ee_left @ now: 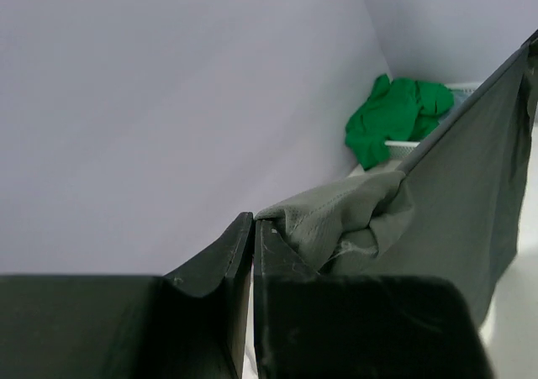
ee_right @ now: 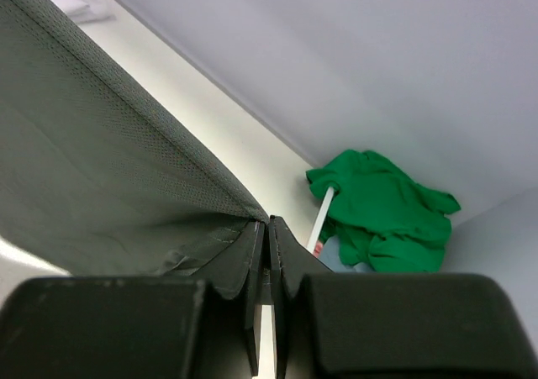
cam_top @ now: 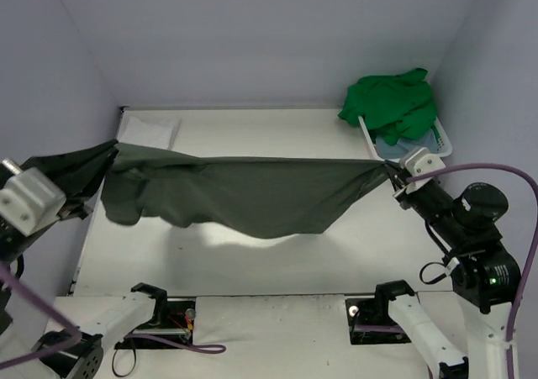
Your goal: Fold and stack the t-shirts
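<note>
A dark grey-olive t-shirt hangs stretched across the table, held up at both ends and sagging in the middle. My left gripper is shut on its left end, where the cloth bunches beside the fingertips. At the other end my right gripper is shut on the edge, and the taut hem runs into the closed jaws. A bright green t-shirt lies heaped on the basket, with a light blue t-shirt under it. A white t-shirt lies folded at the back left.
The white plastic basket stands in the back right corner against the walls. Its rim shows close behind my right fingers. Pale walls close in the table at the back and on both sides.
</note>
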`<state>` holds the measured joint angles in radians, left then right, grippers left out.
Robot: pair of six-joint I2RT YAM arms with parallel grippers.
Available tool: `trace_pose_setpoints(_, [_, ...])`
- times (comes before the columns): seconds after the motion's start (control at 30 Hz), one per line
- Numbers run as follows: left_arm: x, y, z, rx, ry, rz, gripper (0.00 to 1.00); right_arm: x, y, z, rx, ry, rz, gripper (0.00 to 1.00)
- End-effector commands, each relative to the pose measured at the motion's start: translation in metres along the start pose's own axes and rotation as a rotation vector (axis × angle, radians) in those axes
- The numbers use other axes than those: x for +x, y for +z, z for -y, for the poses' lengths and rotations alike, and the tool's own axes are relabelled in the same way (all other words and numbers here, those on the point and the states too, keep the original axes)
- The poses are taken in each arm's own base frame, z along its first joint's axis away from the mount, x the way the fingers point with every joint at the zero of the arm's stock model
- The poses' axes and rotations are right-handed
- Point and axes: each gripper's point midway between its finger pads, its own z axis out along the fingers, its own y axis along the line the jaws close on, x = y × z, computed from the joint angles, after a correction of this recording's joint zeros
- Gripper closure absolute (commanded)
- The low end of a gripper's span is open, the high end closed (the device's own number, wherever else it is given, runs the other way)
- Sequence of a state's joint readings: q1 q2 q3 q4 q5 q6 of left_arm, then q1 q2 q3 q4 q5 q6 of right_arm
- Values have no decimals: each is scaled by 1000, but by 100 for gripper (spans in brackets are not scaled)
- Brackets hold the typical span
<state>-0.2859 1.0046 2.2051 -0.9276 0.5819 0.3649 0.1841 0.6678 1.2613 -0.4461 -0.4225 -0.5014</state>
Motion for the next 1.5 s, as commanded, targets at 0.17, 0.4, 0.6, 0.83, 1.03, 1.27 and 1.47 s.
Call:
trace_pose_setpoints(0.17, [-23,-18,9,-12,-20,72,100,-77,-41,26,136,-83,242,100])
trace_pose_setpoints(0.4, [-47,-26,21,26,-65,146,100,-97,-55,21,114,-79,295,100])
trace_pose_setpoints(0.6, [-24,-14,29,70,-117,98,100,-75,-53,20,129,-119,231,100])
trace_pose_setpoints(0.83, [70,37,13,73,-140,-108,100,-7,-9,26,96,-77,70,100])
trace_pose_setpoints(1.03, [151,82,-1,93,-147,-266,100,64,38,30,26,-18,-94,100])
trace_pose_setpoints(1.27, [243,135,-24,70,-126,-410,100,130,92,32,-37,30,-203,100])
trace_pose_setpoints(1.47, [310,172,-51,-14,-105,-502,100,179,142,17,-91,31,-269,100])
